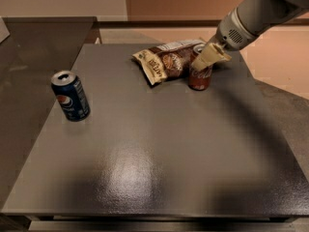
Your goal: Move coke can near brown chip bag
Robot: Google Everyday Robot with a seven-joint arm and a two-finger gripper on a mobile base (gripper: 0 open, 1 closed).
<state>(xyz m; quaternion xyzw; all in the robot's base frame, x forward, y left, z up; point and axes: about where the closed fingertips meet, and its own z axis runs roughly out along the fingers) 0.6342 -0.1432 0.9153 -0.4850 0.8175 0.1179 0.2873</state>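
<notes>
A robot's cream-coloured two-finger gripper (211, 58) on a thick pale grey arm (260, 13) reaches in from the upper right of the camera view. It sits at the silver top of a small red-brown aluminium coke can with white script lettering (200, 74). Whether the gripper is clamped on the can or merely resting against it cannot be told.

The can stands upright on the surface directly beneath the gripper. It touches, or very nearly touches, a flat crinkled brown chip bag with cream-tan ends and an orange round logo (166, 61). The bag lies just beside the gripper, on the side away from the arm.

The placement looks complete or close to it, so the likely risks lie in the parting. If the gripper pulls away sideways or at a tilt, it could drag the light can over. The can could then roll off the table's far edge, which runs close behind the gripper. A nudge toward the bag could shove the bag along.

A dark blue Pepsi can (71, 95) stands upright well away from the gripper, across the table.

The surface is a dark grey, faintly textured tabletop (159, 144) with a soft sheen. Beyond the gripper are a plain beige-and-tan wall (159, 1) and pale flooring.
</notes>
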